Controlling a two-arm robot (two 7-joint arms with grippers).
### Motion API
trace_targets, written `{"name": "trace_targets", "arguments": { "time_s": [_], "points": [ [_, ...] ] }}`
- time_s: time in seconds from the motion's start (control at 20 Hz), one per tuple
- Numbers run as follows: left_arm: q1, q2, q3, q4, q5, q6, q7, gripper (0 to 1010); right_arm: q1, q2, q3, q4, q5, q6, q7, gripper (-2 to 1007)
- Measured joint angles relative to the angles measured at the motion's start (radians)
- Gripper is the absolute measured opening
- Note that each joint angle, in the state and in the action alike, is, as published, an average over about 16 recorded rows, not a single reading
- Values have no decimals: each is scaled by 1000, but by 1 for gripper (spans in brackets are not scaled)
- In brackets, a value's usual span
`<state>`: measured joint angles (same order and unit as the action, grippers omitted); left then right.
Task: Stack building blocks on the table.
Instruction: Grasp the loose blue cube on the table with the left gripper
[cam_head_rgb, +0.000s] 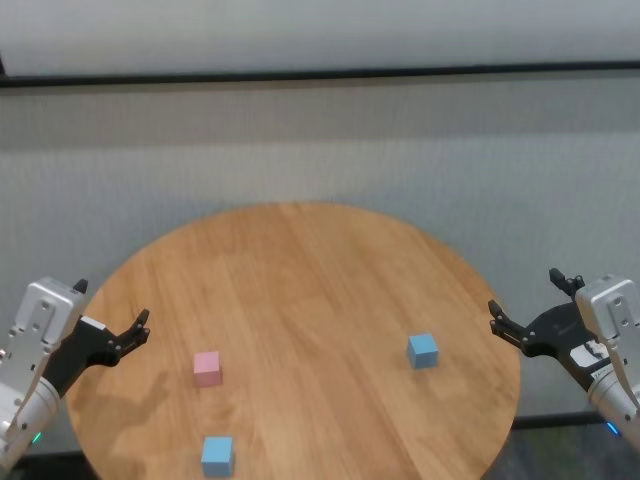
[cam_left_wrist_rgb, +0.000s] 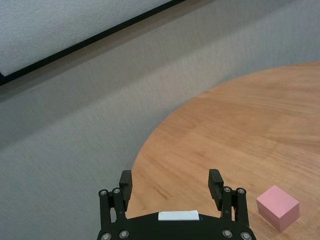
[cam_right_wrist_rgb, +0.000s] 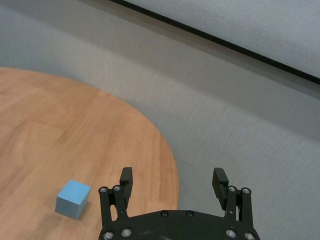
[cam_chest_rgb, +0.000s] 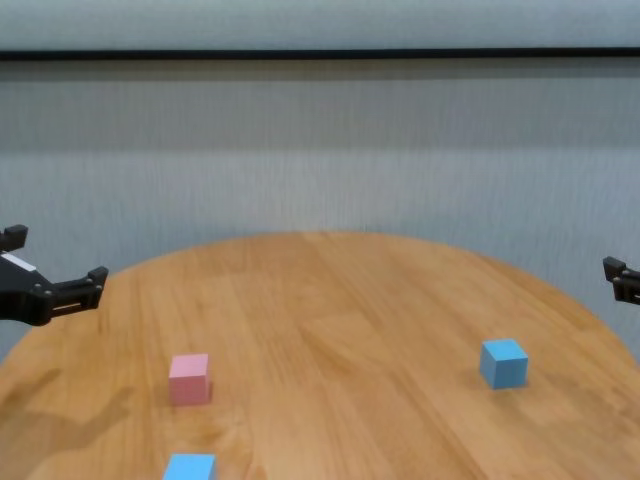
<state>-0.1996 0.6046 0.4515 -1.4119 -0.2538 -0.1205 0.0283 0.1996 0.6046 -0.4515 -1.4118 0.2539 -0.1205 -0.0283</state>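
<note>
While one light blue block (cam_head_rgb: 217, 455) sits at the table's (cam_head_rgb: 300, 260) near edge, the pink block (cam_head_rgb: 207, 367) lies just beyond, the other blue block (cam_head_rgb: 422, 350) well right. Left gripper (cam_head_rgb: 112, 320) and right gripper (cam_head_rgb: 530, 305) hover spread wide, empty, over opposite rims.

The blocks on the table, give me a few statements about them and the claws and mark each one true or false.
1. The pink block is stacked on a blue block. False: it sits alone on the table, apart from the others.
2. The left claw is open and empty at the table's left edge. True.
3. The right claw grips a blue block. False: it is open and empty, beside the table's right edge.
4. One blue block lies on the robot's right side of the table. True.
5. The other blue block lies at the table's far edge. False: it is at the near edge, closer than the pink block.
</note>
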Motion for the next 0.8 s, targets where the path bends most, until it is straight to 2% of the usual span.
{"name": "trace_targets", "arguments": {
  "time_s": [0.8],
  "points": [
    [0,0,0,0,0,0,0,1000,0,0,0,0,0,0,0,1005]
  ]
}}
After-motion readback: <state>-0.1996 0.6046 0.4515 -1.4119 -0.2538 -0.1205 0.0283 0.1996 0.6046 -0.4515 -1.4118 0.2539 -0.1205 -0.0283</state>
